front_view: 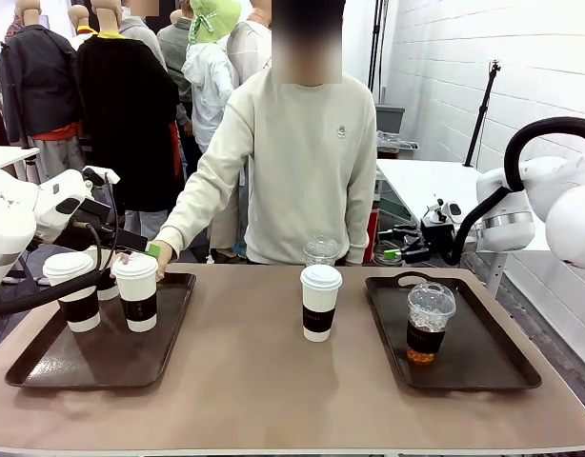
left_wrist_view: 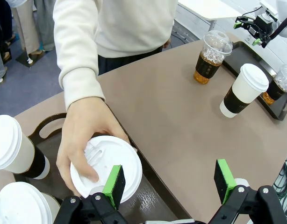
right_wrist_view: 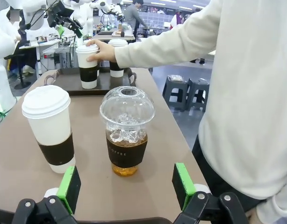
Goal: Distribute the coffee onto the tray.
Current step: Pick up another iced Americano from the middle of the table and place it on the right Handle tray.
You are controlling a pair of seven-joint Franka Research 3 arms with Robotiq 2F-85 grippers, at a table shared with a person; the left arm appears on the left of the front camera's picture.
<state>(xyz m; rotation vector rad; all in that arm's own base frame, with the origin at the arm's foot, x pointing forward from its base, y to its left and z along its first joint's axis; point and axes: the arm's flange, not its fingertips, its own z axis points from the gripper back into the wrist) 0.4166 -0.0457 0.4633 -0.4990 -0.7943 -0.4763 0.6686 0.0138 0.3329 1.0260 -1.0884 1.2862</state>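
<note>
One clear, dome-lidded iced coffee (front_view: 429,322) stands upright on the right tray (front_view: 502,376), which lies along the right edge of the surface (front_view: 273,400). It is nearer that tray's left edge and toward its near edge.

A middle cup (front_view: 320,302), white paper with a white lid and a dark sleeve, stands upright on the bare surface between the two trays.

The left tray (front_view: 45,367) lies along the surface's left edge and carries three more white lidded cups. The left-hand cup (front_view: 71,290) is toward the tray's left edge and the right-hand cup (front_view: 137,292) toward its right edge. The rear cup (front_view: 106,289) is mostly hidden behind them, by the far edge.

The person's hand (front_view: 162,259) is laid over the lid and side of the right-hand cup. The left jaws hang spread apart above that cup and grip nothing. One green pad (left_wrist_view: 115,184) overlaps the lid's rim in the wrist view, and whether it touches cannot be told. The other pad is out over the bare surface past the tray's edge.

A second iced coffee (front_view: 322,250) stands at the surface's far edge, behind the middle cup and just before the person (front_view: 302,162). The right jaws are low at that far edge, spread wide and empty. This cup stands ahead of the gap between their pads (right_wrist_view: 70,186), clear of both.
</note>
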